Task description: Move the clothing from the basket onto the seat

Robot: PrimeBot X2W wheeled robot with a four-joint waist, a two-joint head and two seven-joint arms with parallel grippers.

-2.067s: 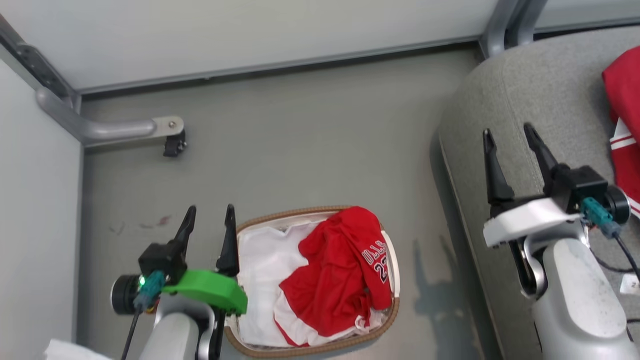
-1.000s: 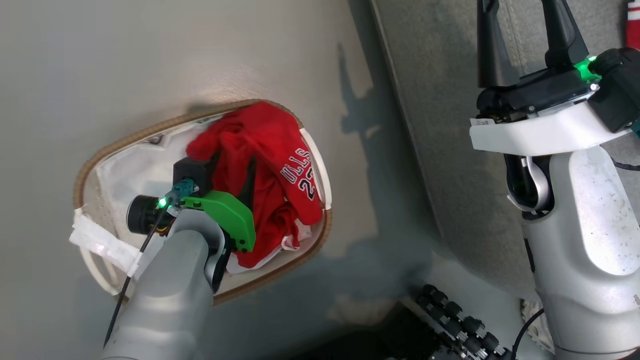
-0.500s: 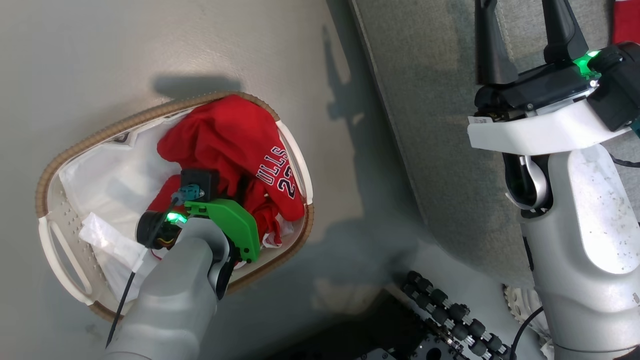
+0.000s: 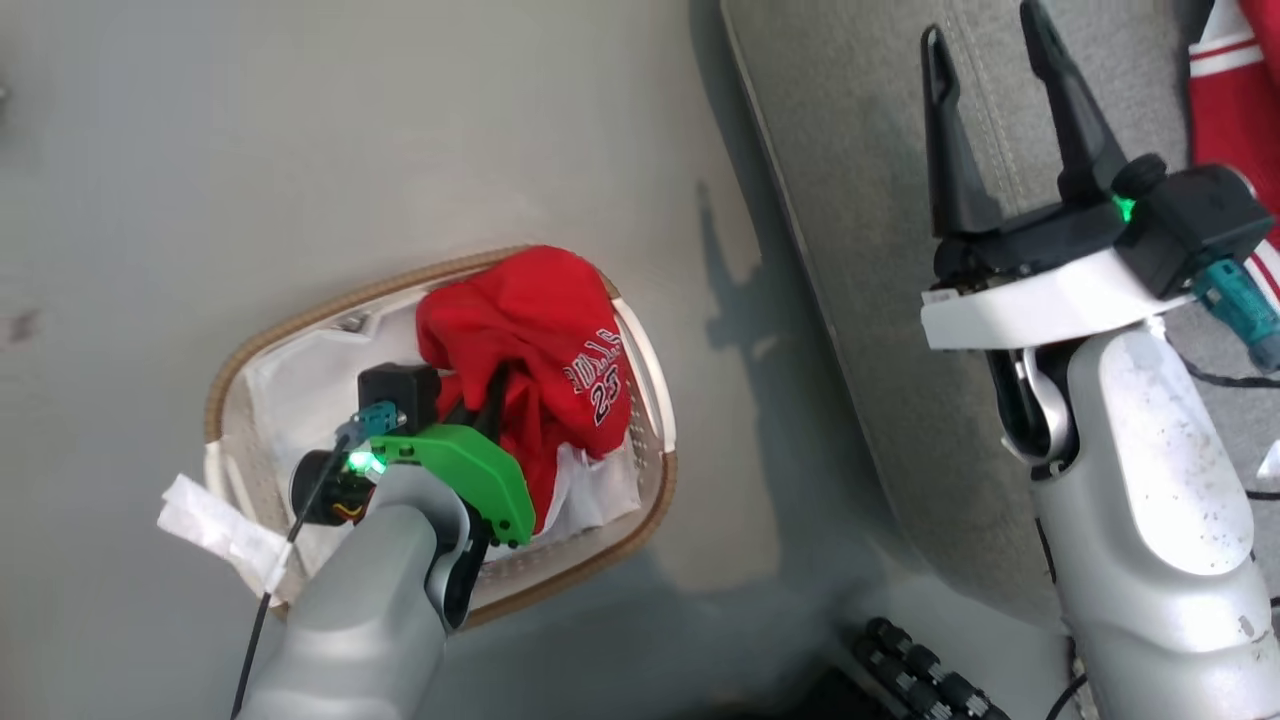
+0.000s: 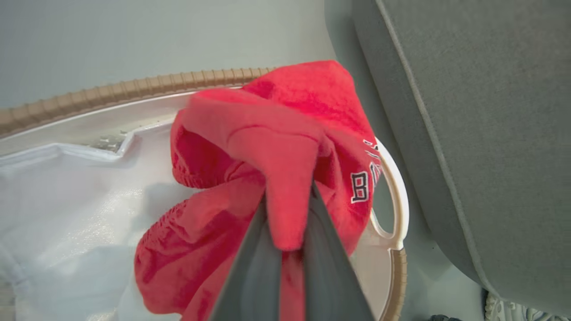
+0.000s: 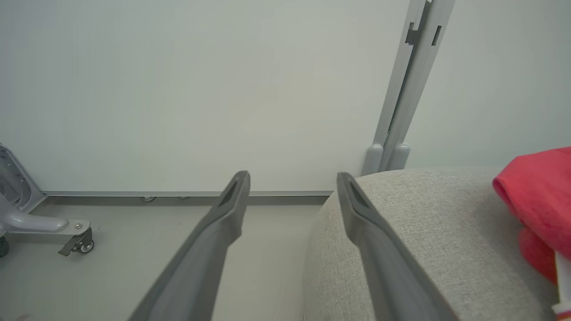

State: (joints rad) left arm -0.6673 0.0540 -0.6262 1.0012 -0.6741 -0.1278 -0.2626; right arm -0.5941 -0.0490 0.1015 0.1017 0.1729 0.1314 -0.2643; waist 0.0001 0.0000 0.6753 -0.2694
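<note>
left gripper is down inside the basket, its two dark fingers pinched shut on a fold of the red jersey; in the left wrist view the cloth is squeezed between them and drapes over their tips. right gripper hangs above the edge of the seat with its fingers spread and nothing between them. one red garment with white stripes already lies on the grey cushion, so part of the job looks done. the jersey, with its "23" lettering facing up, is bunched at the side of the basket nearest the seat and partly over the white liner. it has not cleared the rim, so the lift, the carry across the strip of floor and the drop onto the cushion are all left. compared with about two seconds ago, when the left gripper stood open just outside the basket's rim, it has gone in and closed on the cloth. since half a second ago the jersey has gathered tighter round the fingers and more white cloth shows beneath its lower edge, which suggests the pull upward has begun. the head camera has shifted too, so the basket's changed place in that view is no move of the basket.
</note>
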